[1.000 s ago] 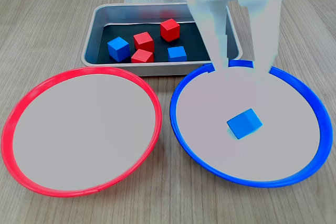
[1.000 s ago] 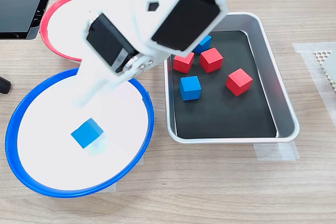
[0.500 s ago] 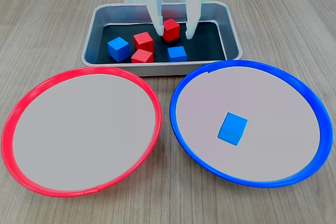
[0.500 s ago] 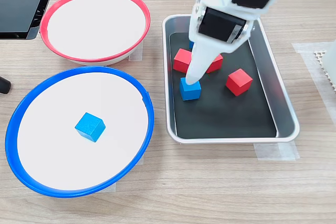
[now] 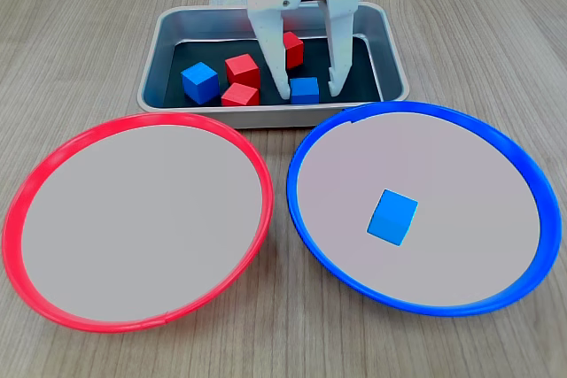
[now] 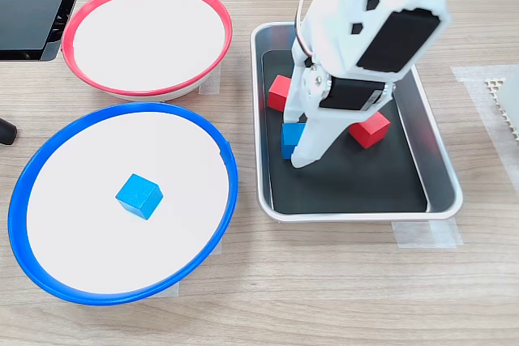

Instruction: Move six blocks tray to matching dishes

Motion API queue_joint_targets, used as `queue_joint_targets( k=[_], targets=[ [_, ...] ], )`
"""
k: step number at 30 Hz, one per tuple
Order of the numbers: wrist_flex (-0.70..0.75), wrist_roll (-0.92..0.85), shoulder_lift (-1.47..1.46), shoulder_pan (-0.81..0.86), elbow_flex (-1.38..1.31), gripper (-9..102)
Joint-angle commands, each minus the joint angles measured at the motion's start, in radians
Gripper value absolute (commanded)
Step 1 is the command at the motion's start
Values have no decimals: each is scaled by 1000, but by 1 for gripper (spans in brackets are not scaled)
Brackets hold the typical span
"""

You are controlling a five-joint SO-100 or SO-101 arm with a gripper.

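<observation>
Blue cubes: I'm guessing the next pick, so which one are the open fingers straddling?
The blue cube at the tray's front wall, between the gripper's fingers; the other tray blue sits far left.

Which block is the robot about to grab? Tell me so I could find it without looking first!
Find the silver tray behind the two big round dishes. The open white gripper hangs down into it, and a blue block sits between its two fingers, by the tray's near wall. The other blue block in the tray sits farther left in this fixed view, away from the gripper, and the rest are red.
</observation>
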Motion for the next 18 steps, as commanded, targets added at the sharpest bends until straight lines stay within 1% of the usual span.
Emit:
queue_joint_targets(
  k=[1,3,5,6,8,10,12,14,16,17,18],
  targets=[
    [-8,-31,0,-2,5,14],
    [6,-34,0,-6,5,9],
    [46,-32,8,-20,-9,1],
    [75,-17,15,-31,-21,0],
    [170,74,37,-64,-78,0],
    [295,225,54,-115,-175,0],
    [396,431,57,-172,-311,0],
    [420,644,35,-212,-439,0],
    [374,821,-6,-230,-541,0],
    [328,882,-29,-232,-574,0],
    [247,960,-66,-233,-600,0]
  ],
)
